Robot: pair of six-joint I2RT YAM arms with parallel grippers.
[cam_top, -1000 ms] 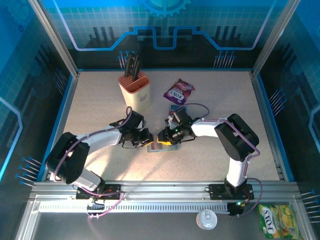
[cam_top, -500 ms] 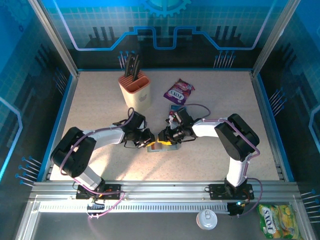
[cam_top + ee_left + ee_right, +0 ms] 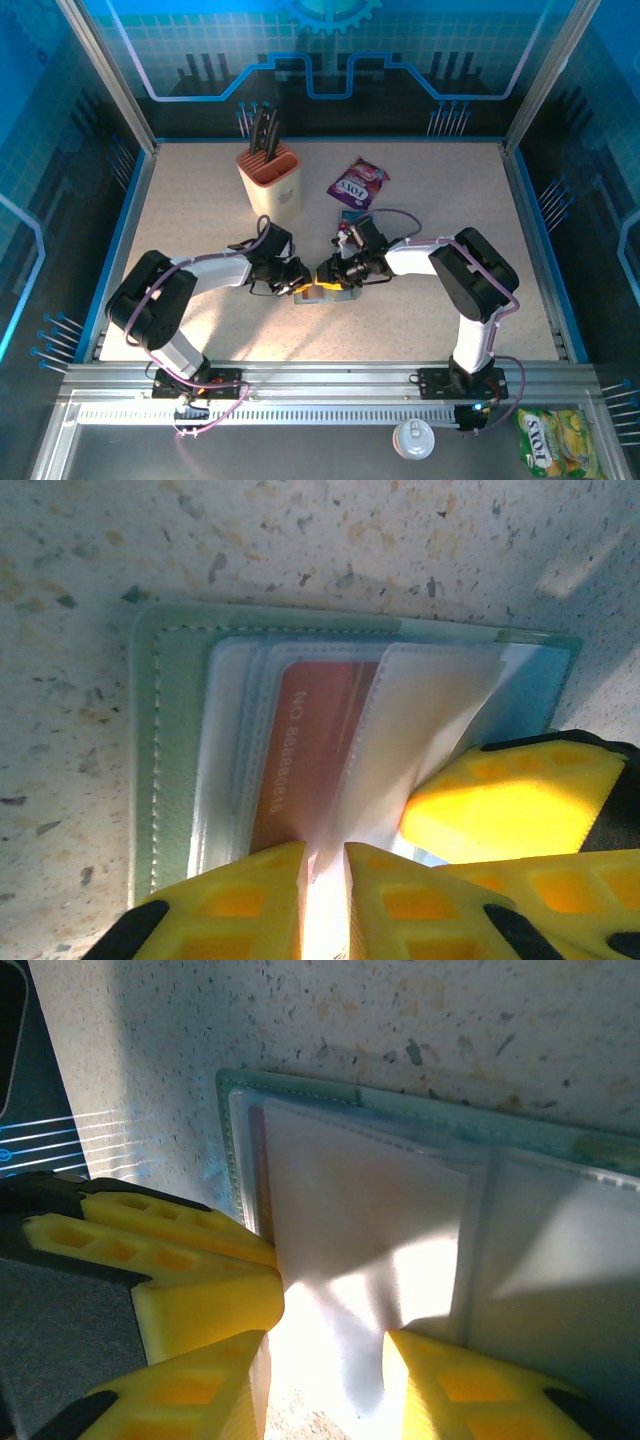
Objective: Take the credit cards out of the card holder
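The card holder (image 3: 165, 780) lies open and flat in the middle of the table (image 3: 300, 540), between our two pincers. The red card (image 3: 315, 740) sits inside one of its clear pockets (image 3: 430, 710). Our left pincer (image 3: 323, 885) is almost shut and has pinched nothing yet at the left side of the holder. To us it looks like it may catch the edge of a clear pocket, not the card itself. Our right pincer (image 3: 325, 1390) has its fingers partly apart with a floppy pocket page between them. We cannot tell if it squeezes the page or just stands around it. Here is what we think could go wrong. If the left pincer shuts and pulls, it may drag the pocket and the whole holder across the table. The card may not come out, because the pincer may catch the pocket. The holder looks light, so it may lift up or flip shut if nothing presses it down. The pocket plastic is thin, so it may stretch or rip if both pincers tug opposite ways. The two pincers are very close together, so they may bump each other. The card is smooth, so it may slip from a weak pinch.
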